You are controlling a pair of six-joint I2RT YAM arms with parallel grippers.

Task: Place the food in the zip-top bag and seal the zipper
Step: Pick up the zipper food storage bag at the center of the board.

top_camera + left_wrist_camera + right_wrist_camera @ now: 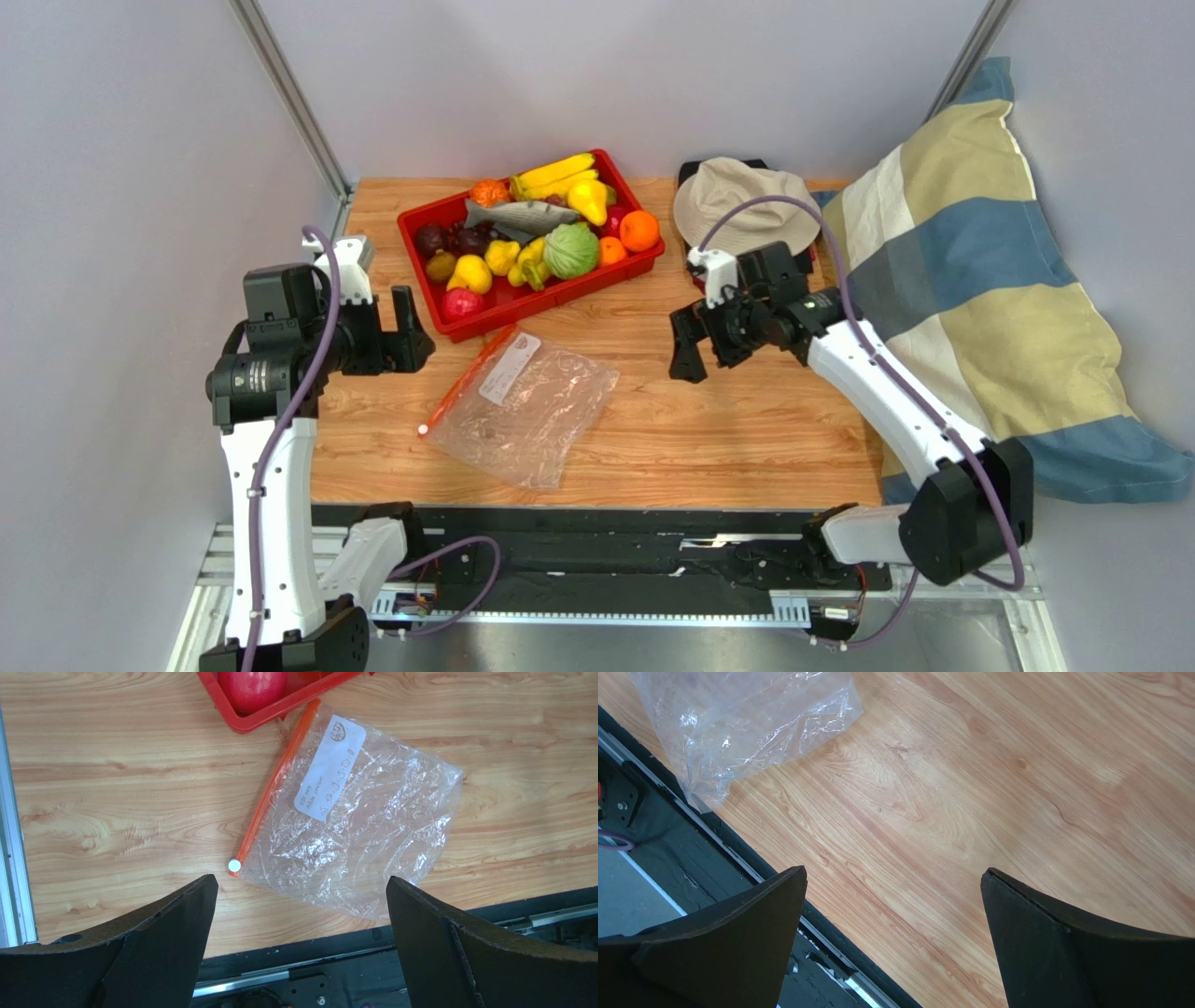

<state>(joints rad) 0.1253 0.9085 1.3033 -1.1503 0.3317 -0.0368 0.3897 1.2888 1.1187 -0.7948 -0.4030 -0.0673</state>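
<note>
Left gripper [407,336]: hovering over the table [730,434], fingers spread wide and gripping nothing.
Right gripper [706,350]: hanging with its fingers equally wide apart, also empty.
Bag [526,406]: lying flat and empty between the two sets of fingers, directly ahead of the left fingertips and off to one side of the right ones.
Zipper [470,375]: running along the bag edge nearer the left fingers, with its white slider [422,429] sitting at the near end. Whether the mouth is open cannot be told.
Food [540,231]: sitting piled in the red tray [547,298] beyond the bag, with a red apple [251,687] at the corner closest to the left fingers.
Step in hand: seemingly the opening move, with neither the bag nor the fruit taken up yet.
Doing it well: one set of fingers is probably best pinching a single layer at the mouth and lifting it, since the thin film is likely to slide or stay stuck together. The other can then be carrying fruit in.
Edges: the bag's near corner is reaching the table's front edge, and the zipper's far end is almost touching the tray wall, so a pinch there is looking cramped.
Open room: bare wood is lying under and ahead of the right fingers. A hat [737,196] and pillow [968,280] are crowding the space behind them.
</note>
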